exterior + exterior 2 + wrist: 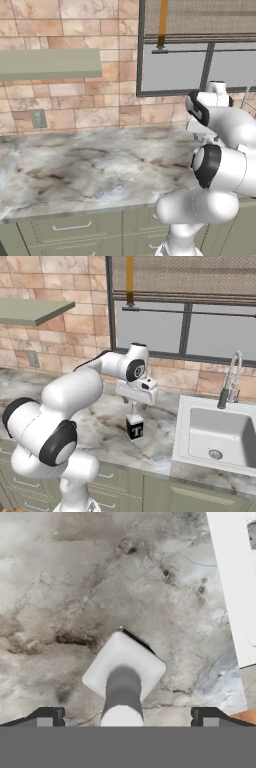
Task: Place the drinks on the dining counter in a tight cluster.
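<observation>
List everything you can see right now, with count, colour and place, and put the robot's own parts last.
white narrow-necked container: 1, white with a dark label, upright on the marble counter left of the sink, directly under the gripper.
marble counter: 1, grey-white with brown veins, against the brick wall.
green drawers: several, pale green with light handles, below the counter.
sink: 1, white, set in the counter at right.
faucet: 1, metal, behind the sink.
wall shelf: 1, pale green, on the brick wall.
outlet: 1, grey, on the wall below the shelf.
window: 1, dark frame, blind lowered partway.
gripper: 1, dark fingertips, open, astride the container's neck.
arm: 1, white with dark joints.
</observation>
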Tool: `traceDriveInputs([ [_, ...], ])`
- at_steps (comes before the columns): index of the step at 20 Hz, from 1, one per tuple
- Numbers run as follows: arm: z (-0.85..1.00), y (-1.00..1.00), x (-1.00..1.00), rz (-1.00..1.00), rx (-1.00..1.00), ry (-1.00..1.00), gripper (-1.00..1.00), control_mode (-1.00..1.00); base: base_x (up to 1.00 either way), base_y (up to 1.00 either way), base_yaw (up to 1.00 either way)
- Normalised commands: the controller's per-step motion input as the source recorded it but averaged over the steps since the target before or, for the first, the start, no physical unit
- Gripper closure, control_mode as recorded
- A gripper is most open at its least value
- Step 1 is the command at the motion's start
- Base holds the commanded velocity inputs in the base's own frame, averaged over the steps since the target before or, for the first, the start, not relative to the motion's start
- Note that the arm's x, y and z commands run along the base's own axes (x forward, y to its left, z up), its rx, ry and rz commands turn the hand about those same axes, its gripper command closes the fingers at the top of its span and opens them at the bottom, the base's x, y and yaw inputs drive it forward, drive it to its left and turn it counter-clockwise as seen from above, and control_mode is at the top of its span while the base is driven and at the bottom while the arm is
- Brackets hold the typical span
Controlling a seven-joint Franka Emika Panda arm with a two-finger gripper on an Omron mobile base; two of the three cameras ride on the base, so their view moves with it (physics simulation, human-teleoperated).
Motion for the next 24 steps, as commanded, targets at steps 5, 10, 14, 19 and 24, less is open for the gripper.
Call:
traceDriveInputs([
  [5, 0.00, -0.02, 0.00, 0.00, 0.00, 0.00, -1.00, -1.00, 0.00, 0.00, 0.00],
  [10, -0.04, 0.13, 0.00, 0.00, 0.00, 0.00, -1.00, -1.00, 0.00, 0.00, 0.00],
  [14, -0.01, 0.07, 0.00, 0.00, 0.00, 0.00, -1.00, -1.00, 0.00, 0.00, 0.00],
  [19, -0.04, 0.00, 0.00, 0.00, 0.00, 0.00, -1.00, -1.00, 0.00, 0.00, 0.00],
  [24, -0.01, 0.00, 0.00, 0.00, 0.00, 0.00, -1.00, -1.00, 0.00, 0.00, 0.00],
])
